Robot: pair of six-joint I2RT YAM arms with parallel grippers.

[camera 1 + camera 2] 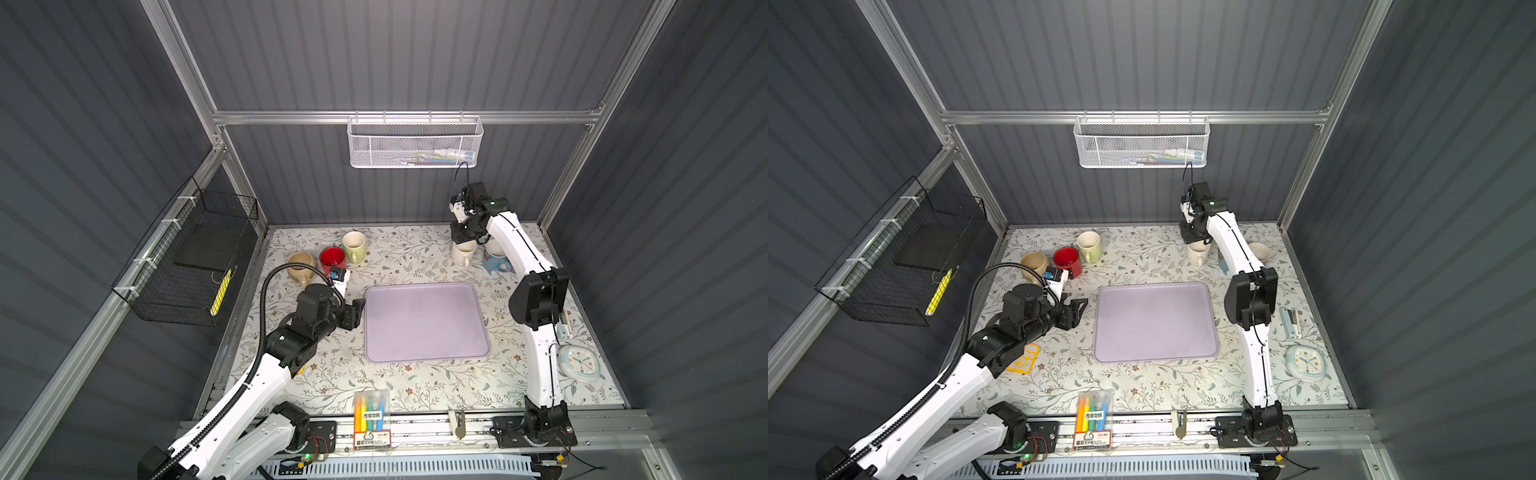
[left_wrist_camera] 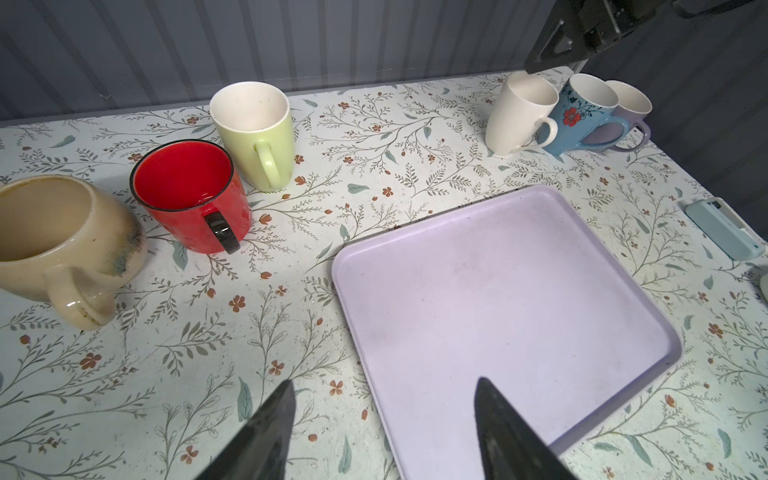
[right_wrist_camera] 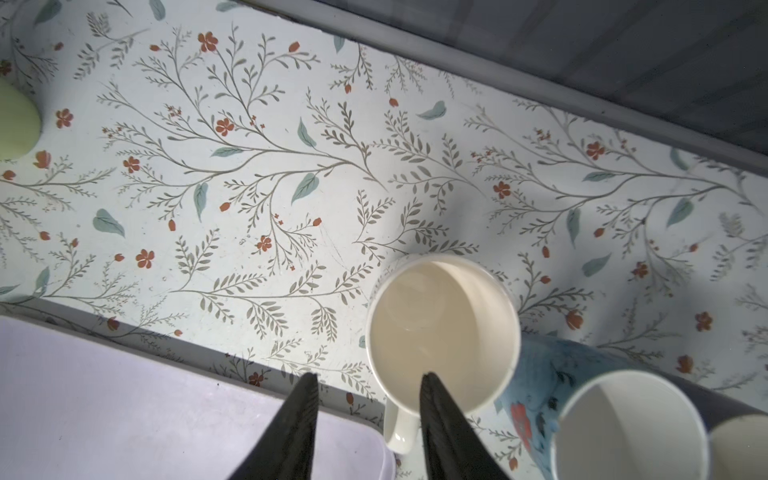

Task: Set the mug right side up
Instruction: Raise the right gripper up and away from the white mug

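The white mug (image 1: 462, 252) (image 1: 1197, 253) stands upright on the table at the back right, mouth up and handle toward the tray (image 3: 442, 332) (image 2: 517, 114). My right gripper (image 1: 467, 237) (image 1: 1194, 239) (image 3: 369, 376) hangs just above its rim, open and holding nothing. In the right wrist view one finger lies over the mug's mouth and the other outside, past the handle. My left gripper (image 1: 358, 308) (image 1: 1079, 308) (image 2: 385, 381) is open and empty at the tray's left edge.
A blue flowered mug (image 1: 496, 254) and a lilac mug (image 1: 1260, 251) stand right of the white one. Beige (image 1: 301, 266), red (image 1: 332, 259) and green (image 1: 354, 246) mugs stand upright back left. A lilac tray (image 1: 424, 328) fills the middle. A clock (image 1: 579, 363) and marker pack (image 1: 371, 411) lie nearer the front.
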